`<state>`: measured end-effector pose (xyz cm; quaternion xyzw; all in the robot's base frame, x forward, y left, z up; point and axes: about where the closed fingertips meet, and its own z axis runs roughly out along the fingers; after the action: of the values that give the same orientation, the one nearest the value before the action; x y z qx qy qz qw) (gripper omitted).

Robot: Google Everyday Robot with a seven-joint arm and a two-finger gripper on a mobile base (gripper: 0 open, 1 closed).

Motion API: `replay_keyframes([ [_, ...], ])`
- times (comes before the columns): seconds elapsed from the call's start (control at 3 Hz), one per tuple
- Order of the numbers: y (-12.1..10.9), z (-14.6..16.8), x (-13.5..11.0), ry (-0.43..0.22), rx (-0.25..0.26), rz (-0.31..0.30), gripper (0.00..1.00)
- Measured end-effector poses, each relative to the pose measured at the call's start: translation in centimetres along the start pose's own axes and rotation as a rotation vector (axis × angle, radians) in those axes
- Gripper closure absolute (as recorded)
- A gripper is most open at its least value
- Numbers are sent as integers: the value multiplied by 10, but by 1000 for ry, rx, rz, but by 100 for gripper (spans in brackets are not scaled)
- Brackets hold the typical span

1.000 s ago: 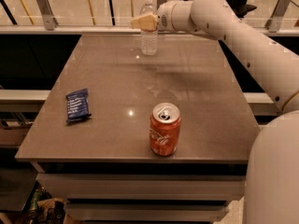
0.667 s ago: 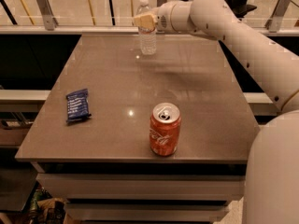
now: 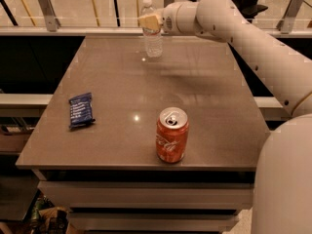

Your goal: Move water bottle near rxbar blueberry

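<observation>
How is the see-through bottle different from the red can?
The clear plastic water bottle with a white cap is taller and slimmer than the red metal soda can. The bottle stands at the grey table's far edge, with the robot's pincer by its neck; the can stands near the front edge. Both stand upright.

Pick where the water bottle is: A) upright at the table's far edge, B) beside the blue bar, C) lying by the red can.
A: the water bottle stands upright at the table's far edge, the gripper at its upper part, well apart from the rxbar blueberry and the red can.
</observation>
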<state>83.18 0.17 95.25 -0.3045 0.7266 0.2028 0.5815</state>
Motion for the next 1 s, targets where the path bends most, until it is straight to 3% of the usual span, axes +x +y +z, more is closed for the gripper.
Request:
replay_keyframes([
  [0.33, 2, 2, 1, 1, -4, 1, 100],
  [1.0, 12, -16, -19, 2, -27, -35, 100],
])
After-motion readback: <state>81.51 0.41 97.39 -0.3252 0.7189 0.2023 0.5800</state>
